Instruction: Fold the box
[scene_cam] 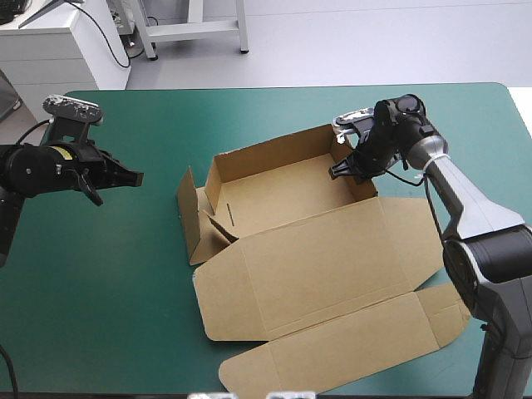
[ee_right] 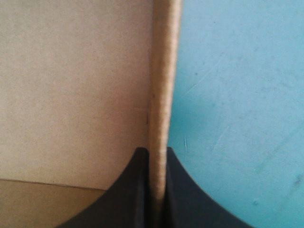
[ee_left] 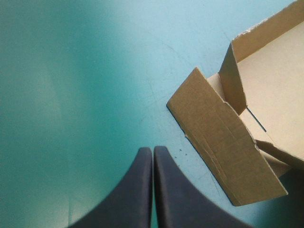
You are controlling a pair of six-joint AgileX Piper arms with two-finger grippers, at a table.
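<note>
Lying nearest the near edge of the table [scene_cam: 125, 108], the lid [scene_cam: 316, 258] of the box [scene_cam: 274, 195] is flat on the teal-green cover [scene_cam: 116, 291], its front flap [scene_cam: 332, 353] spread toward that edge.

At the left, the left gripper [scene_cam: 133, 176] hangs over bare cover, well apart from the box. Its black fingers [ee_left: 137, 190] are pressed together in a point with nothing between them. Ahead of it and to one side stands the left wall [ee_left: 223, 142] of the box, leaning outward, with a tab folded in behind it.

Near the table's middle, the tray [scene_cam: 287, 191] is open, its back wall upright.

At the tray's right end, the right gripper [scene_cam: 339, 172] clamps the right wall [ee_right: 161, 71]. Its wrist view shows the board's edge pinched between the two fingers, with the tray's inside on one side and bare cover on the other.
</note>
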